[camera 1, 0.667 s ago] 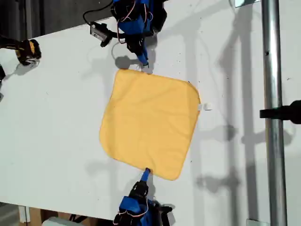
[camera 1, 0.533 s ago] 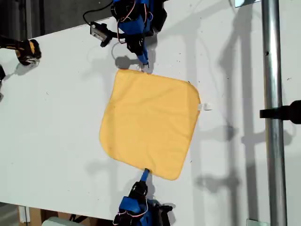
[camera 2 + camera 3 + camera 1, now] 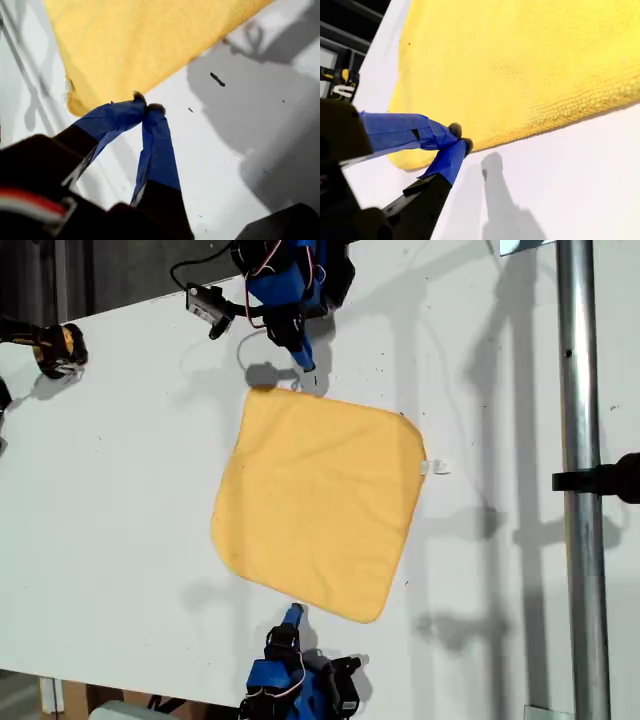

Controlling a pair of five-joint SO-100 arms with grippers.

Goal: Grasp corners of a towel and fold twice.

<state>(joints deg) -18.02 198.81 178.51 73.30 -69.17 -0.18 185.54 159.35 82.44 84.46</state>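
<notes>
Towel (image 3: 318, 505) flat on counter (image 3: 120, 490). My first gripper (image 3: 148, 102): fingers pinched together, empty, just beside a corner (image 3: 75, 104). My second gripper (image 3: 461, 138): fingers closed at the towel's edge, gripping nothing.

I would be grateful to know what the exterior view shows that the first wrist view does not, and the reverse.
Of the two, only the exterior view shows the towel's whole outline, my second pincer off its near edge, the metal pole and a yellow-black tool. Only the first wrist view shows that my first pincer is shut just off the towel's edge with no cloth in it, plus a dark speck. Both show the towel, my first pincer and the white table.
</notes>
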